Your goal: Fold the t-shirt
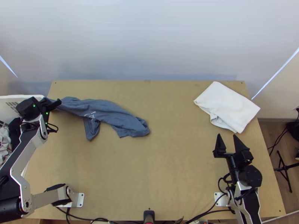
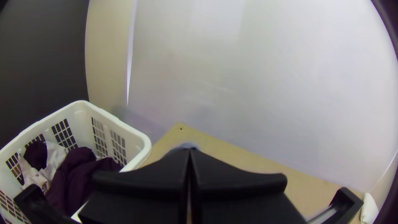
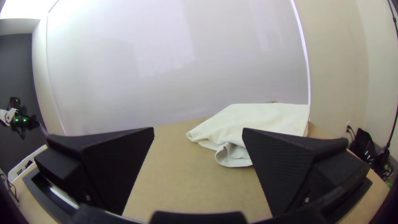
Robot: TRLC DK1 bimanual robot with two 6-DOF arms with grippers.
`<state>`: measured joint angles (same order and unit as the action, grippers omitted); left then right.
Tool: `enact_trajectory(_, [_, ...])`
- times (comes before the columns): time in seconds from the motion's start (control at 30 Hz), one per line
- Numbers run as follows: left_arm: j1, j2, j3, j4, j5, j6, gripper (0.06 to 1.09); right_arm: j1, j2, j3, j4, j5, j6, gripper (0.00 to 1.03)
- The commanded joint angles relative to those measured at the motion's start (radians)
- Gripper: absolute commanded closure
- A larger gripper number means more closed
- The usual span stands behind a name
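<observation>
My left gripper (image 1: pixel 52 104) is at the table's far left, beside the basket, shut on one end of the blue-grey t-shirt (image 1: pixel 106 111). The shirt stretches rightward from it, bunched lengthwise, with a short flap hanging toward the near side. In the left wrist view, the left gripper (image 2: pixel 190 151) has its fingers together, with a bit of shirt (image 2: pixel 188 145) behind the tips. My right gripper (image 1: pixel 228 139) stands open at the right, nearer than the white cloth; in the right wrist view, nothing lies between the fingers of the right gripper (image 3: pixel 198 132).
A folded white cloth (image 1: pixel 228 106) lies at the table's far right corner, one edge curled. The white basket (image 2: pixel 139 139) at the left holds dark purple and pale clothes. Bare wood of the table (image 1: pixel 172 149) stretches between the arms.
</observation>
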<state>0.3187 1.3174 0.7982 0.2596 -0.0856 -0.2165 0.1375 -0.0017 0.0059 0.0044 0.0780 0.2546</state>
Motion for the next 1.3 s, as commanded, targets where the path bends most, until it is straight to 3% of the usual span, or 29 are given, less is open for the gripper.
enact_trajectory(0.0, [-0.012, -0.004, 0.004, 0.01, 0.009, -0.001, 1.05, -0.001, 0.0, 0.0, 0.0, 0.0, 0.0, 0.04])
enact_trajectory(0.4, [-0.26, 0.034, 0.173, -0.003, -0.002, -0.009, 1.05, 0.001, 0.0, 0.0, 0.0, 0.0, 0.0, 0.04])
enact_trajectory(0.87, [-0.579, 0.27, 0.438, 0.001, -0.065, 0.062, 1.05, 0.001, 0.0, 0.0, 0.0, 0.0, 0.0, 0.04])
enact_trajectory(1.27, [-0.748, 0.378, 0.49, 0.013, -0.069, 0.072, 1.05, 0.001, 0.0, 0.0, 0.0, 0.0, 0.0, 0.04])
